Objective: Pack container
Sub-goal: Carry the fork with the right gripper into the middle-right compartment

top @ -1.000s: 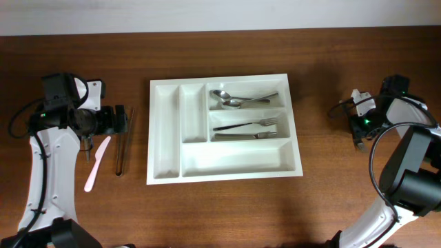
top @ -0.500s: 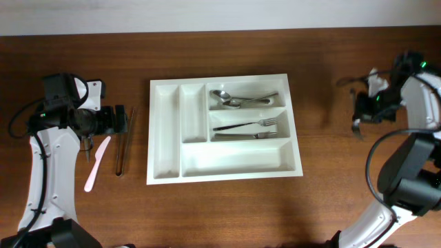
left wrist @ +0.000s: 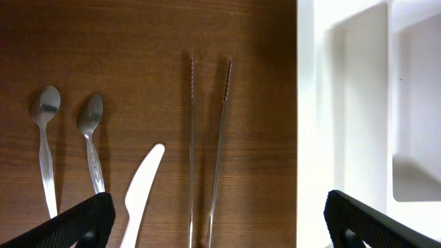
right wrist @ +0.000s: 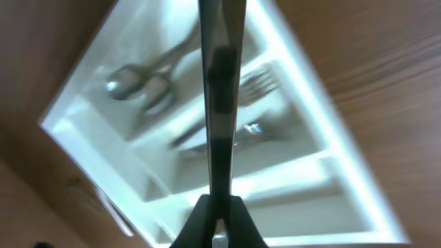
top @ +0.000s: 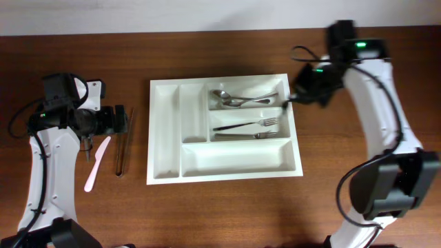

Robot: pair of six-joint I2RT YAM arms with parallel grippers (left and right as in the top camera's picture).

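Right tool (top: pixel 300 88), clamped on a slim dark utensil (right wrist: pixel 220 83), is hovering at 2 o'clock of the white plastic 5-compartment tray (top: pixel 165 131), mid-surface. Left tool (top: pixel 122 120) is hanging with fingers apart. Next: aligning over a compartment, releasing.

A dark brown wooden table (top: pixel 220 213) fills the view, its grain running left to right — evenly lit, with only soft shadows. Along the far edge runs a pale strip (top: pixel 172 15) — wall or floor, unclear.
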